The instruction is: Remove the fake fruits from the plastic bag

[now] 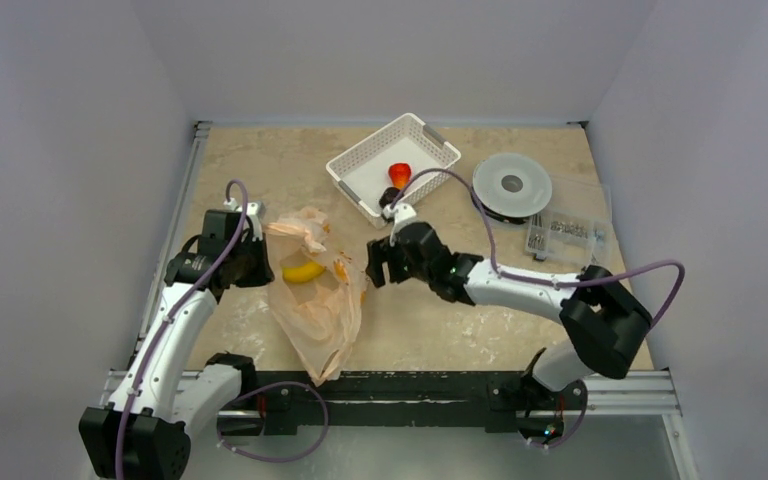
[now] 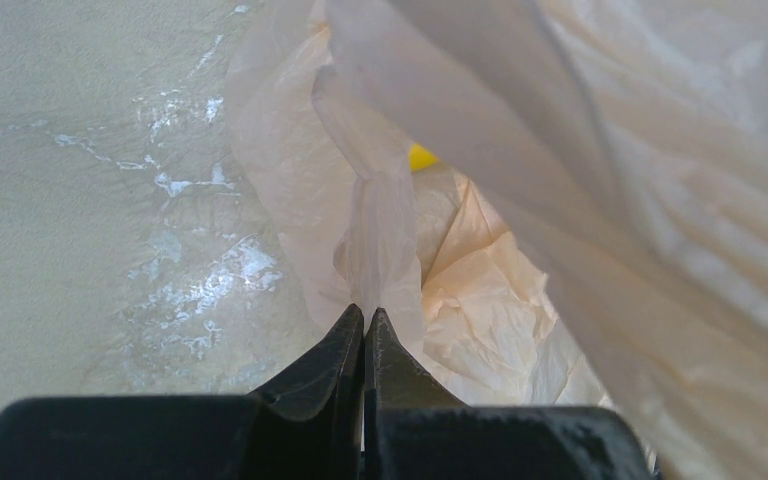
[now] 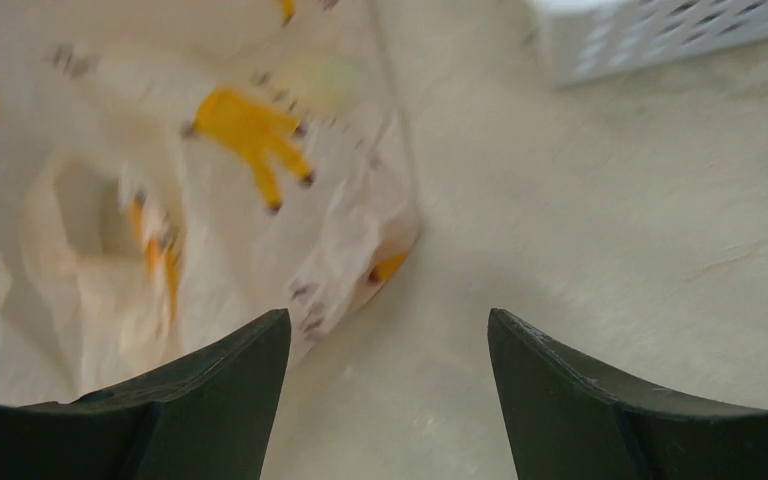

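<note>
Plastic bag (image 1: 318,310) pinched by left gripper (image 2: 364,322) for steadiness; right gripper (image 3: 388,322), spread wide at its three o'clock, faces yellow fruit (image 1: 304,271).

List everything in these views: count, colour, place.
plastic bag: one, pale orange translucent, on the table between the arms
yellow fruit: one, yellow, inside the plastic bag
red fruit: one, red-orange, in the basket
dark fruit: one, dark, basket's near edge
basket: one, white perforated, far centre
spool: one, grey, right of basket
clear box: one, transparent, small parts inside, beside spool
table: one, beige marbled
left gripper: one, black, shut on plastic bag
right gripper: one, black, open, right of bag
</note>
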